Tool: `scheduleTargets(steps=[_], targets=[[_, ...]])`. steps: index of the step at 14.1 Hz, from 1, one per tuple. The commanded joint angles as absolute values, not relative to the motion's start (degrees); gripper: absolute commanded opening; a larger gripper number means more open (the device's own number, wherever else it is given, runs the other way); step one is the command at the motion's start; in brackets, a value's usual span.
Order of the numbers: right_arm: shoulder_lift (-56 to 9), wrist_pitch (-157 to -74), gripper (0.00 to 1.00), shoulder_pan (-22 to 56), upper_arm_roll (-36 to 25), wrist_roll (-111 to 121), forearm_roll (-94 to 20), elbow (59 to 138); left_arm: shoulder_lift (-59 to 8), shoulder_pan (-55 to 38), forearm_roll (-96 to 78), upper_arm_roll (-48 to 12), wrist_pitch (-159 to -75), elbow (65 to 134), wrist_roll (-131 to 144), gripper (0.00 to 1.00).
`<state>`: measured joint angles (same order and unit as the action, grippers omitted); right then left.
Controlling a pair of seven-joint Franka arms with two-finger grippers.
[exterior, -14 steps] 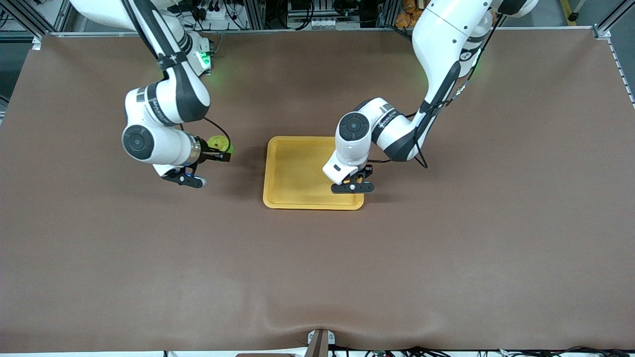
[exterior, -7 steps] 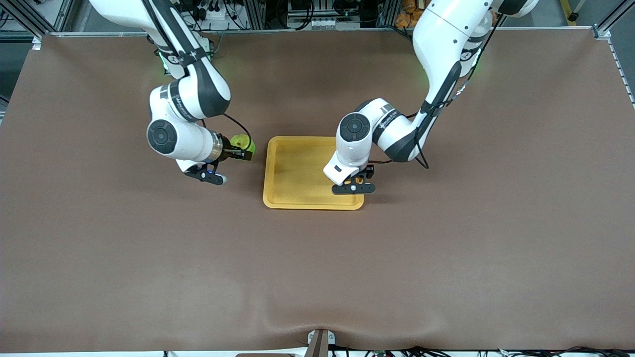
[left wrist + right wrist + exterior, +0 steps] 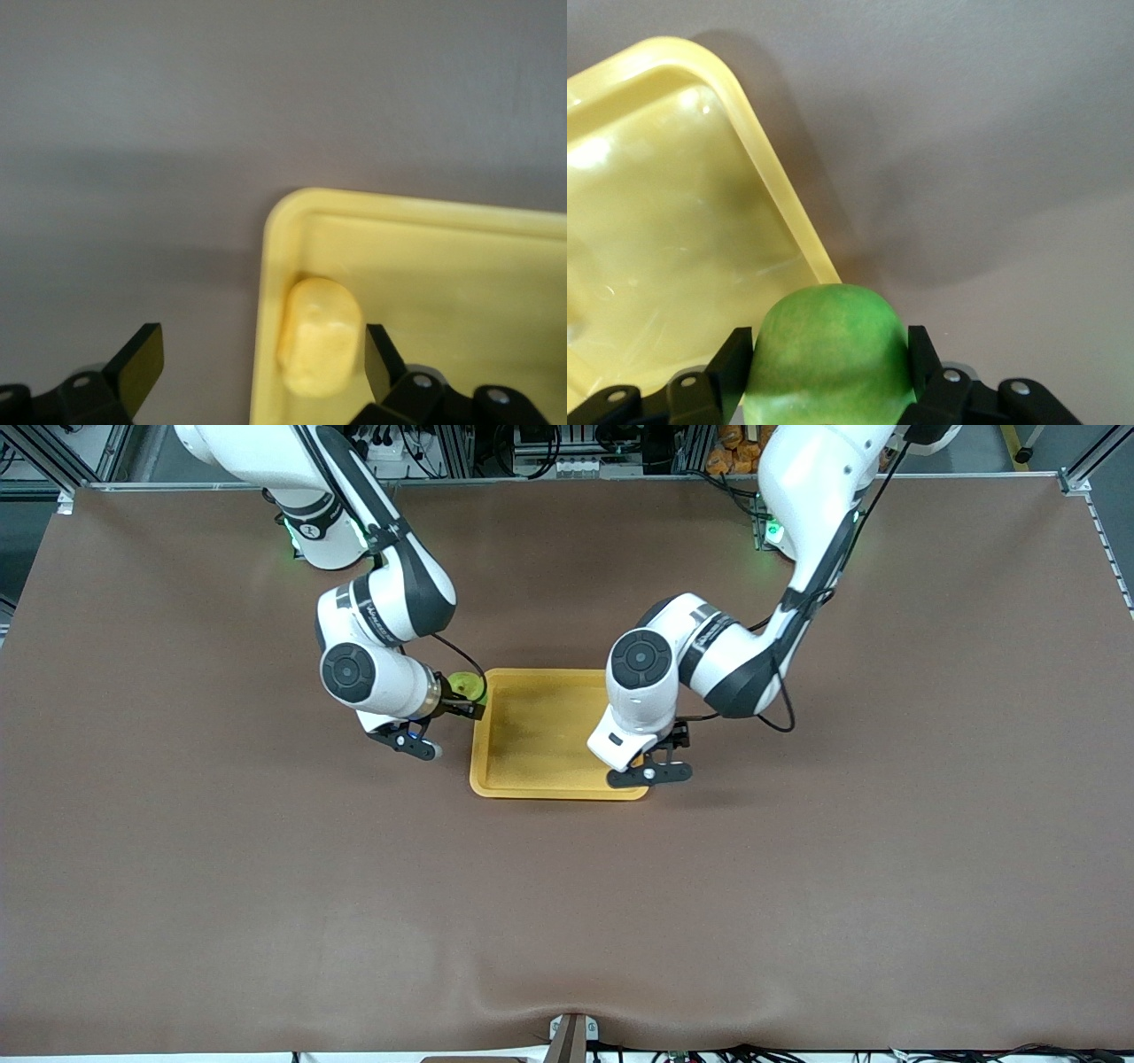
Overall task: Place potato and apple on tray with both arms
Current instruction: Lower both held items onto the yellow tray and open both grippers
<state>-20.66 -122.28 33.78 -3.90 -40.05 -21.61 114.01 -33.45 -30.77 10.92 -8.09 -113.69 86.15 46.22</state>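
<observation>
Two pieces of produce are in play, and one is already delivered. Going left to right in the front view: the right gripper (image 3: pixel 462 707) sits over the tray's rim at about the nine-to-ten o'clock edge, its fingers clamped on the apple (image 3: pixel 464 686), which shows green and round between them in the right wrist view (image 3: pixel 829 354). The tray (image 3: pixel 523 786) lies mid-bench. The potato (image 3: pixel 320 336) rests inside it, tucked against the rim near the middle of the right-hand side, roughly three o'clock on the tray. The left gripper (image 3: pixel 257 359) hangs over that side with its fingers spread wide, one either side of the rim, holding nothing.

The potato half looks done; the apple step is in hand. The next move likely calls for carrying the apple inward past the rim, lowering it, then letting go.
</observation>
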Motion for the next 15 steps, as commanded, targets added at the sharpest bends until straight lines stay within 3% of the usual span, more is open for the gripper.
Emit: scheduleTargets(steps=[1,8,15], targets=[[-24.1,-123.1,0.00,35.9,-4.4,-43.8,-22.9,110.5,-31.9,-27.8,11.4,-8.3,-106.2,81.3,41.8,1.00],[-30.6,-123.7,0.00,39.2,-4.4,-50.2,-22.9,104.8,-23.0,-19.8,11.1,-8.3,-99.0,81.4,27.1,1.00],[-33.7,-128.1,0.03,40.9,-4.4,-51.8,-22.9,104.3,-17.1,-12.8,11.0,-8.6,-92.4,81.5,17.1,1.00]])
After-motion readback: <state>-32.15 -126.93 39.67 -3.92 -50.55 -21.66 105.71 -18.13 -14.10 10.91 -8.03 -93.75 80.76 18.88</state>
